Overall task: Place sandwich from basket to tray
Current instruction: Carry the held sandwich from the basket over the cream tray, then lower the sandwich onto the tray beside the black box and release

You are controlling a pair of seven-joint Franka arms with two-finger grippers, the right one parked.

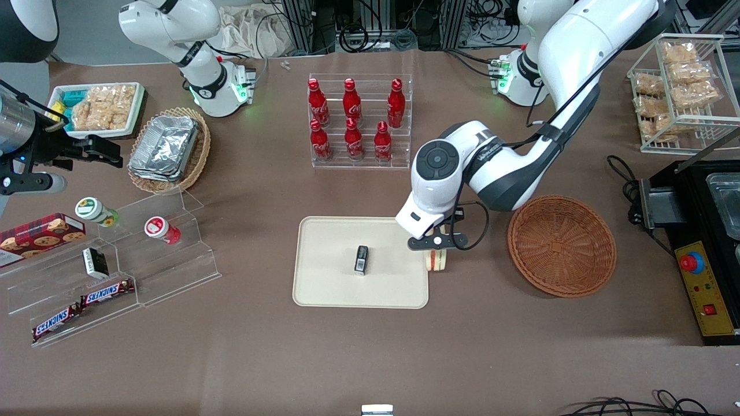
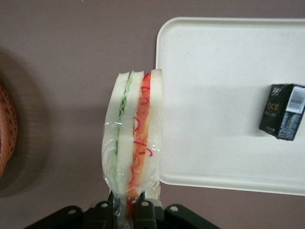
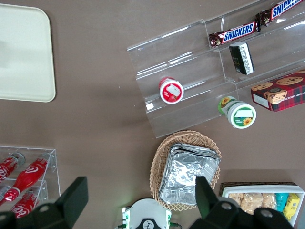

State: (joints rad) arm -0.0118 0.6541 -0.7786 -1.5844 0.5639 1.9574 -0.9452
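My gripper (image 1: 436, 249) (image 2: 127, 209) is shut on the sandwich (image 2: 133, 138), a plastic-wrapped wedge of white bread with green and red filling. It hangs in the air at the edge of the cream tray (image 1: 329, 242) (image 2: 214, 86) that faces the basket, partly over the brown table. In the front view the sandwich (image 1: 436, 261) shows just below the gripper. The reddish-brown wicker basket (image 1: 562, 245) (image 2: 5, 129) stands empty beside it, toward the working arm's end of the table.
A small black box (image 1: 361, 259) (image 2: 282, 111) lies on the tray. A clear rack of red cola bottles (image 1: 354, 119) stands farther from the front camera. Clear stepped shelves (image 1: 144, 254) with snacks and a tan basket of foil containers (image 1: 167, 147) lie toward the parked arm's end.
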